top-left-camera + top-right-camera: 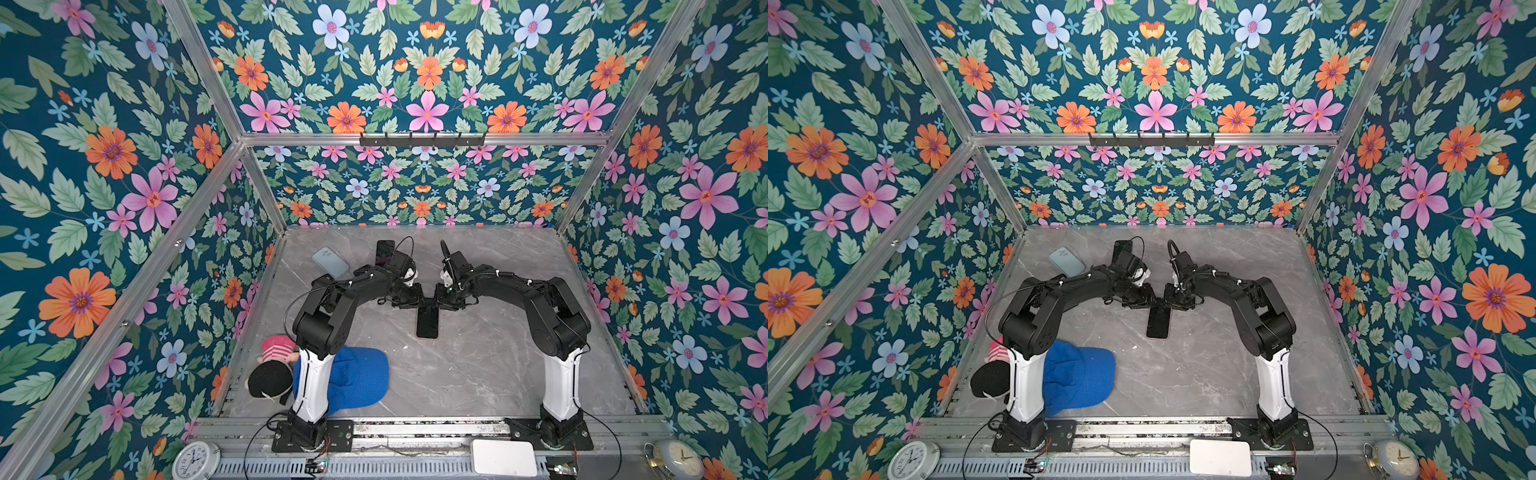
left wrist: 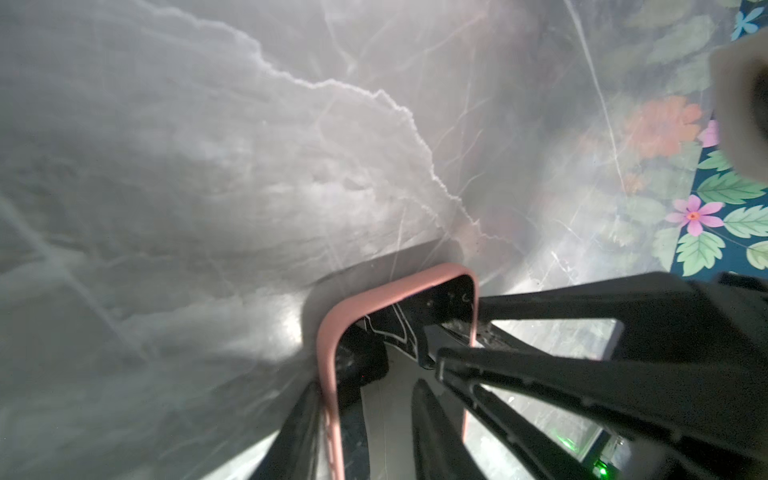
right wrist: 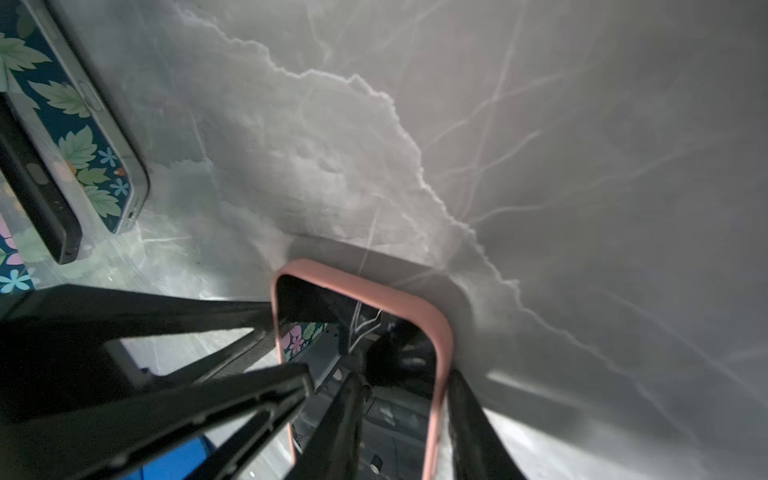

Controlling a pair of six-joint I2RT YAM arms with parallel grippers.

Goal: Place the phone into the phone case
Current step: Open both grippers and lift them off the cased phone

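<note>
1. While both arms arched inward over the grey marble table (image 1: 478,365), the left gripper (image 2: 365,384) and the right gripper (image 3: 404,374) stood close together at the far end of the phone (image 1: 427,322), which lay flat and screen-up beneath their fingertips.
2. The pink phone case (image 2: 332,332) ringed the dark screen, and its near end lay past the fingertips, uncovered.
3. The left fingers (image 2: 303,424) stood parted, with one against the outside of the case's left long edge and the other over the glass.
4. The right fingers (image 3: 469,415) stood parted likewise, with one against the outside of the right long edge and the other over the screen.
5. Whether either pair squeezed the case could not be told.
6. Behind the fingers, toward the back wall, lay a pale blue handset (image 1: 330,262) and a dark handset (image 1: 385,251).
</note>
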